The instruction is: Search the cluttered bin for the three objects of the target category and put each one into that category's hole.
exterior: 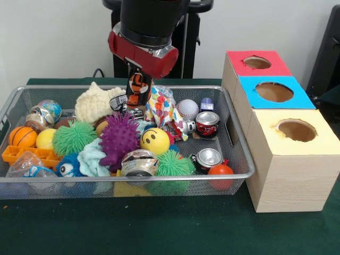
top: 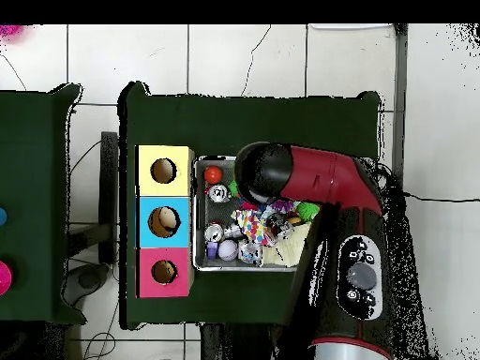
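Note:
The silver wire-mesh bin (exterior: 241,172) is full of mixed toys and cans. My gripper (exterior: 137,100) hangs over the bin's back middle, its orange and black fingers down at the black-and-silver can. A cream plush (exterior: 95,103) lies to its left at the back of the bin. A bit of brown (exterior: 101,124) shows beside the purple spiky ball; I cannot tell whether it is the teddy. The red-topped hole (exterior: 257,62) is on the farthest box to the right. In the overhead view the arm (top: 309,178) hides the gripper, and the red-topped hole (top: 164,272) lies left of the bin (top: 200,266).
Spiky balls in green (exterior: 74,137) and purple (exterior: 119,138), a smiley ball (exterior: 155,141), a baseball (exterior: 187,109) and cans (exterior: 207,123) crowd the bin. The blue-topped hole (exterior: 274,92) and the yellow-topped hole (exterior: 296,130) stand nearer than the red one.

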